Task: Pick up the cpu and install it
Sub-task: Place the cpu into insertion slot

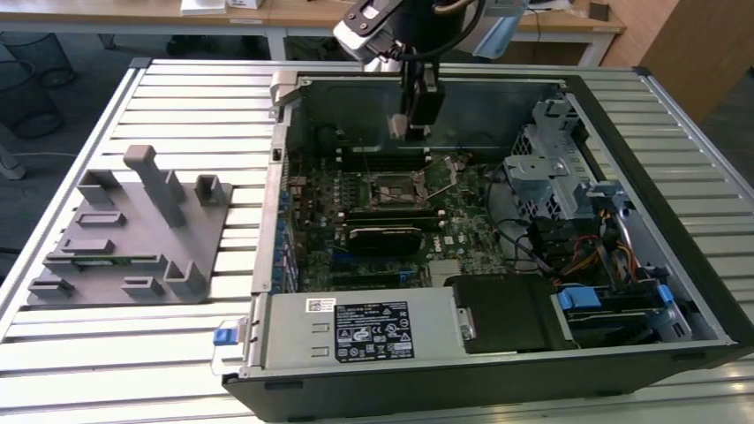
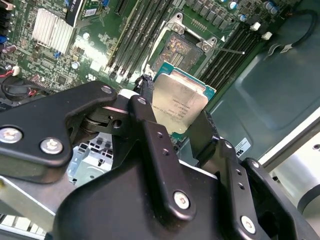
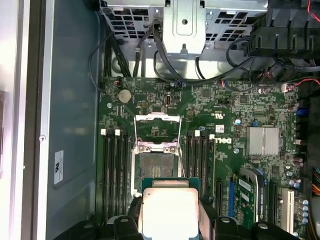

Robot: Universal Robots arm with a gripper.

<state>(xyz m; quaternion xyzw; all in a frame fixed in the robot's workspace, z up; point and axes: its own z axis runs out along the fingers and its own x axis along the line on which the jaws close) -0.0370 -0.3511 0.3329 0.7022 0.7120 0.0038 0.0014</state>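
While the gripper (image 1: 415, 119) is held inside the open computer case (image 1: 507, 110), above the motherboard (image 1: 471, 221), the cpu (image 2: 180, 102) is seen clamped between its two black fingers (image 2: 150, 135). It is gripped by opposite edges, with its silvery top turned toward the second wrist view. The chip is held clear of the board and is touched by nothing but the fingers. In the first wrist view the cpu (image 3: 169, 212) is found just beside the socket (image 3: 156, 165), whose metal frame (image 3: 157, 125) is swung open and whose contact field is left bare. The chip seems to be held slightly short of the socket rather than squarely over it, though height cannot be judged well. Memory slots (image 3: 112, 170) are ranged on either side of the socket. On the slatted table (image 1: 177, 353), toward the exterior view's left and well apart from the case, the grey holder block (image 1: 130, 238) is set.
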